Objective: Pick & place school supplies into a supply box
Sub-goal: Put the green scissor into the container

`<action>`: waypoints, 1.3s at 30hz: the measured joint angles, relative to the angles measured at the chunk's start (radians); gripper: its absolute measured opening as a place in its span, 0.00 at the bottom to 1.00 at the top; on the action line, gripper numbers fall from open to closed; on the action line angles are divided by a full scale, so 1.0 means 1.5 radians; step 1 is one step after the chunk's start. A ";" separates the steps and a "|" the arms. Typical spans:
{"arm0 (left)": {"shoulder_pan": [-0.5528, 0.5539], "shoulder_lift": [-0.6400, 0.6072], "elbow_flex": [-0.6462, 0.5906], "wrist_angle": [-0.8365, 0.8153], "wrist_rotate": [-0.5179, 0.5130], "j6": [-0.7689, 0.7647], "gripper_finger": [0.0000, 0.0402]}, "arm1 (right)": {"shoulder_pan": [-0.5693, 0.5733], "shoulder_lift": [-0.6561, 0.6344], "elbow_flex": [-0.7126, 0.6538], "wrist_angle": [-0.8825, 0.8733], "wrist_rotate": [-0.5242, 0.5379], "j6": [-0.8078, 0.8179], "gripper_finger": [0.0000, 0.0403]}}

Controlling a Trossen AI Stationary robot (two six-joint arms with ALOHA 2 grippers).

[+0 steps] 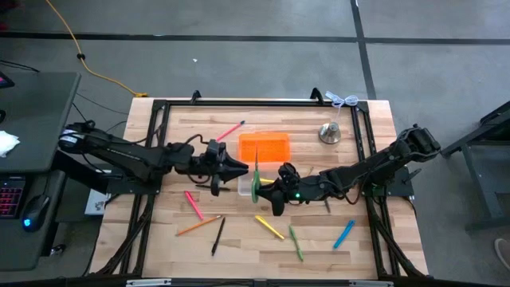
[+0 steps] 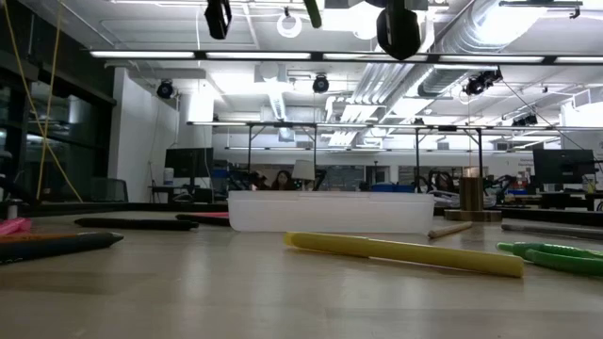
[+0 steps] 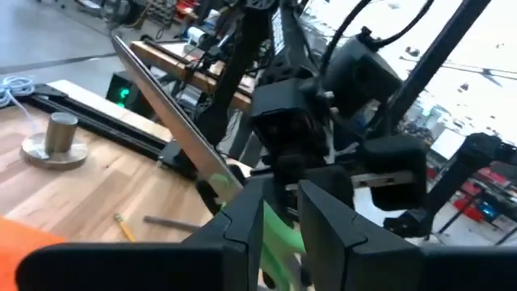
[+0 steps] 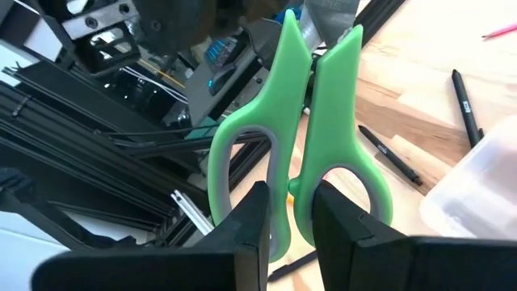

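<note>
two hands meet above the middle of the desk [image 1: 335, 239], just beside the supply box [image 1: 263, 151], around one pair of green-handled scissors [image 4: 311, 137]. the right hand [image 4: 291, 214] is clamped on a handle loop, while the left hand [image 3: 279, 214] reaches for the scissors near the blade, likely a handover to turn them so they fit the box lengthwise. pens and markers lie scattered on the desk, outside the box.

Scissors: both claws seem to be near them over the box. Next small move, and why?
Probably move the left claw to the blade and close it: the green-handled scissors hang between both claws beside the supply box, and the right claw already pinches a handle loop, so it can hold them steady.
</note>
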 joint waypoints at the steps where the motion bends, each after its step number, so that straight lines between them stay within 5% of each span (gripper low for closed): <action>1: 0.006 0.002 0.003 -0.005 0.000 -0.006 0.28 | 0.000 0.000 0.000 -0.003 0.000 0.000 0.13; 12: 0.060 0.014 0.006 0.000 0.047 -0.074 0.28 | -0.003 0.000 0.000 -0.038 0.003 -0.002 0.13; 39: 0.086 0.069 0.071 -0.083 0.003 -0.088 0.28 | -0.035 0.000 0.000 -0.093 0.013 0.016 0.13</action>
